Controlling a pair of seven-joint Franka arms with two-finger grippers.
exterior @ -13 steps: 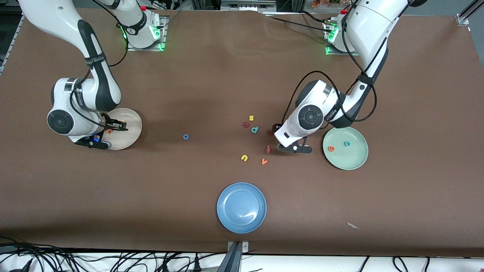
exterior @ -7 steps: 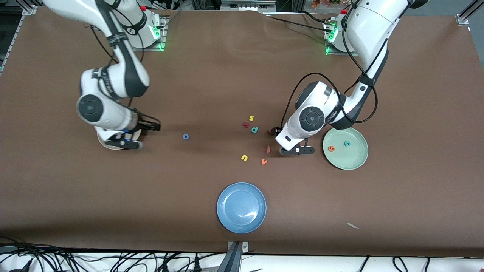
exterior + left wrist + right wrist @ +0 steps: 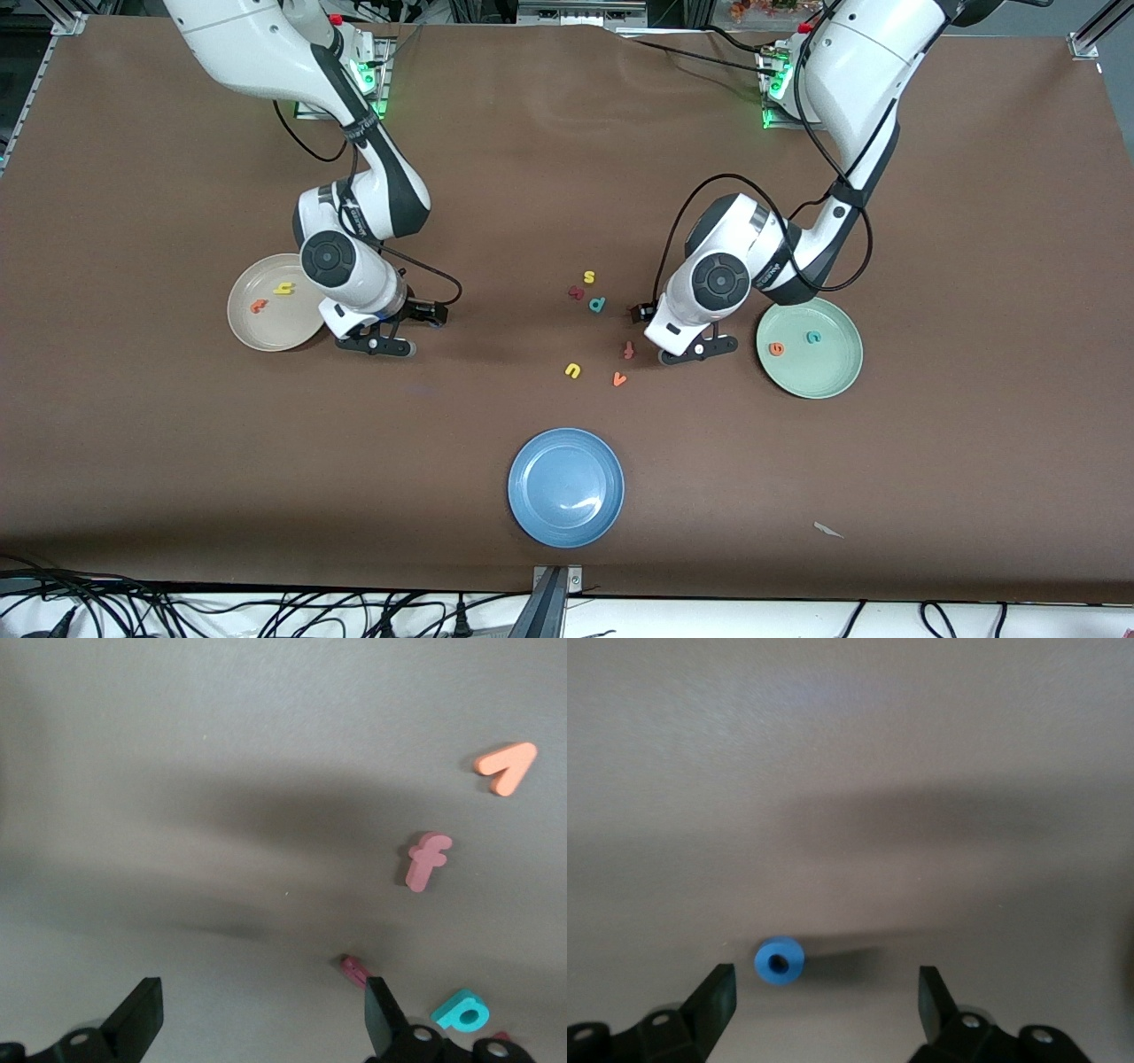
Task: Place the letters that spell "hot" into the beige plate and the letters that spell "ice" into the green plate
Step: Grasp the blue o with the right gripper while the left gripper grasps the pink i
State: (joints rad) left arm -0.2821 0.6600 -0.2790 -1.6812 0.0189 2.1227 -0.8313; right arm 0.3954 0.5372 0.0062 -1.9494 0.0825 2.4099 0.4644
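Starting at the right arm's end of the table: the beige plate (image 3: 266, 335) already holds the yellow "h" (image 3: 283, 288) and the orange "t" (image 3: 258, 306). My right gripper (image 3: 824, 983) hangs low over the table just beside that plate, jaws spread wide and empty. The blue "o" (image 3: 779, 959) lies on the cloth between my fingers, closer to one finger than the other (the front view hides it under my hand). To take it well, I judge I should centre on the ring first, come straight down, and close gently so that the foam does not squirt out sideways.

Next comes the loose cluster: yellow "s" (image 3: 588, 276), teal "p" (image 3: 598, 304), pink "f" (image 3: 629, 350), yellow "u" (image 3: 572, 370) and orange "v" (image 3: 619, 379), none of them wanted.

My left gripper (image 3: 261, 997) is over the table beside that cluster, fully open and holding nothing. The dark-red "i" (image 3: 353, 968) lies just beside one fingertip, with the "p" near it, so I should shift until the bar sits between my fingers and keep clear of the "p".

The green plate (image 3: 824, 379) holds the orange "e" (image 3: 776, 348) and the teal "c" (image 3: 812, 336).

I cannot make out the small label printed on my arm; the only other writing is the letter shapes themselves.
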